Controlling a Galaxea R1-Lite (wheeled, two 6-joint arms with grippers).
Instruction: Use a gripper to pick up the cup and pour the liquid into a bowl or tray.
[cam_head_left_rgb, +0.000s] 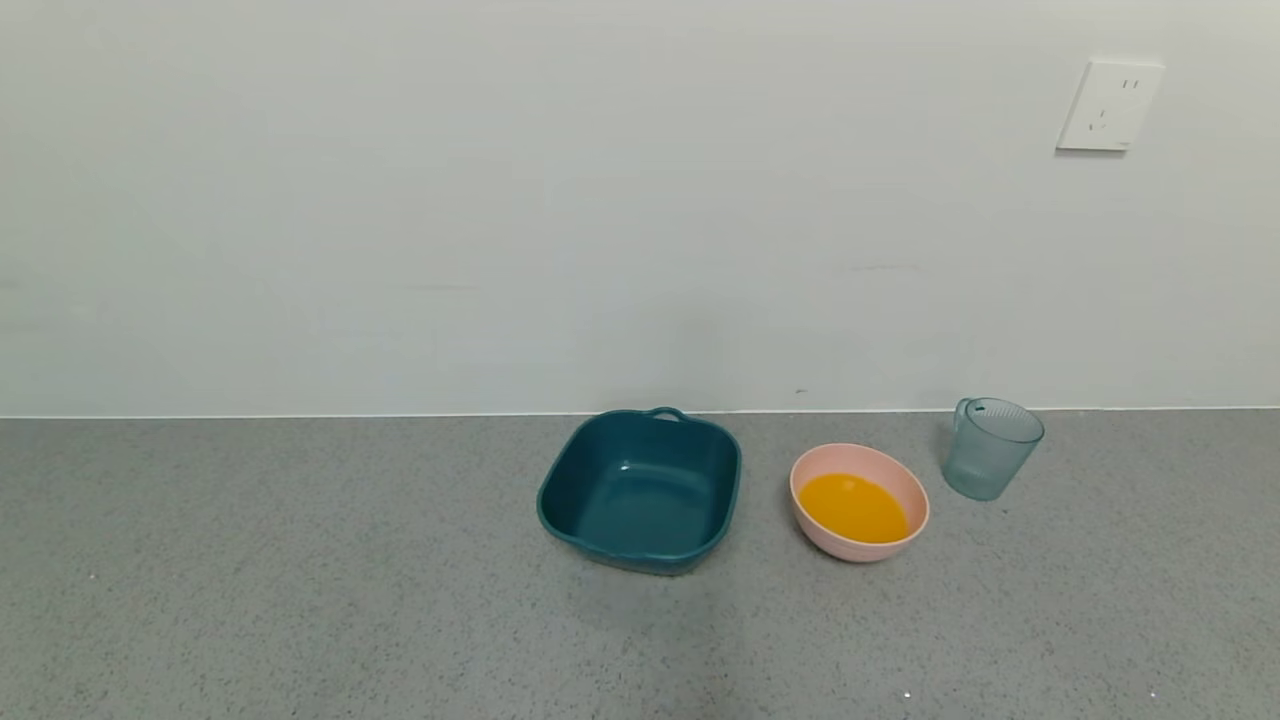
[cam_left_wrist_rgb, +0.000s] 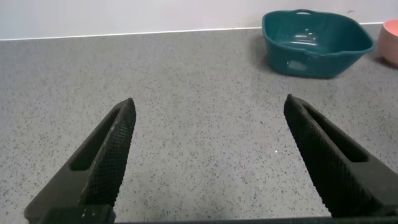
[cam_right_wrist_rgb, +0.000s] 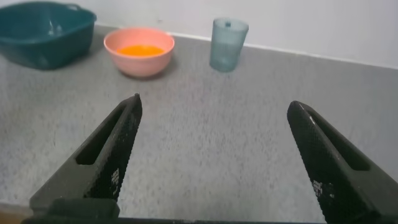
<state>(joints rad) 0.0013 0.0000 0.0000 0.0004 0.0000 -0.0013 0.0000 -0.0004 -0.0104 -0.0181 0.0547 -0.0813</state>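
Observation:
The pale blue-green ribbed cup (cam_head_left_rgb: 990, 448) stands upright near the wall at the right and looks empty; it also shows in the right wrist view (cam_right_wrist_rgb: 227, 43). The pink bowl (cam_head_left_rgb: 905, 482) to its left holds the orange liquid (cam_head_left_rgb: 853, 507), also seen in the right wrist view as bowl (cam_right_wrist_rgb: 121, 59) and liquid (cam_right_wrist_rgb: 139, 50). My right gripper (cam_right_wrist_rgb: 212, 106) is open and empty over bare counter, well short of the cup. My left gripper (cam_left_wrist_rgb: 208, 109) is open and empty over bare counter. Neither gripper shows in the head view.
A dark teal square tray (cam_head_left_rgb: 575, 475) sits empty left of the bowl, and shows in the left wrist view (cam_left_wrist_rgb: 277, 46) and right wrist view (cam_right_wrist_rgb: 18, 53). The grey speckled counter (cam_head_left_rgb: 300, 580) meets a white wall with an outlet (cam_head_left_rgb: 1108, 104).

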